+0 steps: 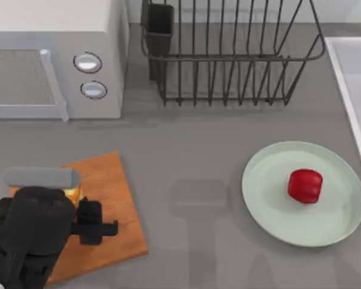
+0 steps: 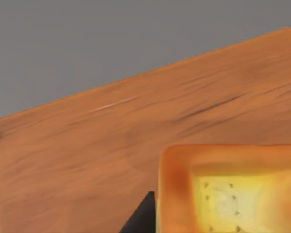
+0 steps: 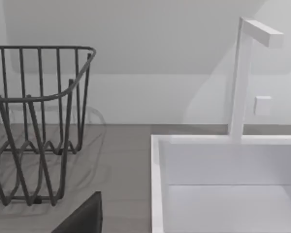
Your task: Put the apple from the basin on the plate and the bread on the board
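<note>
Bread point(image 2: 228, 194) lies near board point(image 1: 108, 205) edge.

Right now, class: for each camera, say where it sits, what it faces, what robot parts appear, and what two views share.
Top view: overhead, looking down on table, plate with apple; left arm over board.
Left wrist view: close above board and bread; dark fingertip.
Right wrist view: faces basin, dish rack, faucet.
Shared: board, bread.
</note>
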### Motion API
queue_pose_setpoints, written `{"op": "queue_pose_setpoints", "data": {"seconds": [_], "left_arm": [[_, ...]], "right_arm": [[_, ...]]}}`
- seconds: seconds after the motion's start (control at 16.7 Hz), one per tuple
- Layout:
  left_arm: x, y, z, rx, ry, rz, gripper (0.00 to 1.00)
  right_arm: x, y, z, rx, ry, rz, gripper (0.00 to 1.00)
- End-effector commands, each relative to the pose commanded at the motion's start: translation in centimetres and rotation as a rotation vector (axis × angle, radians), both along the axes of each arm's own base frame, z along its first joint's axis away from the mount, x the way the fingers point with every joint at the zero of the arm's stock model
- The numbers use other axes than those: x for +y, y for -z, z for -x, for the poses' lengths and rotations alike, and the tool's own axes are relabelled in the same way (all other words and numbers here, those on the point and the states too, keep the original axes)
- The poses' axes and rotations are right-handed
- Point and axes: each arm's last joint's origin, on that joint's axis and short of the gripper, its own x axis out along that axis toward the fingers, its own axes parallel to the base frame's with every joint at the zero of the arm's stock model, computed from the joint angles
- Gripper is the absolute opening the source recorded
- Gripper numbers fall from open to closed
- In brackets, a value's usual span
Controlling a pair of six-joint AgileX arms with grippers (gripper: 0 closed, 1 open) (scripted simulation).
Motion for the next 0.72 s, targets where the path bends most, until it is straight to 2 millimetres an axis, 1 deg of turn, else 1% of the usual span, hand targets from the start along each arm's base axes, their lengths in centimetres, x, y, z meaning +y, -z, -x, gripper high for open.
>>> {"op": "queue_pose_setpoints", "data": {"seconds": [0.18,0.54,0.72], "left_arm": [[-0.28,0.07,0.88,-0.040,-0.030,0.028,0.00],[-0.28,0.10,0.80,-0.036,-0.031,0.024,0.00],[-0.40,0.47,0.41,-0.034,-0.032,0.022,0.00]], "right_arm": [[0.00,0.00,0.00,0.000,0.000,0.000,1.00],[0.00,0.00,0.00,0.000,0.000,0.000,1.00],[0.00,0.00,0.00,0.000,0.000,0.000,1.00]]}}
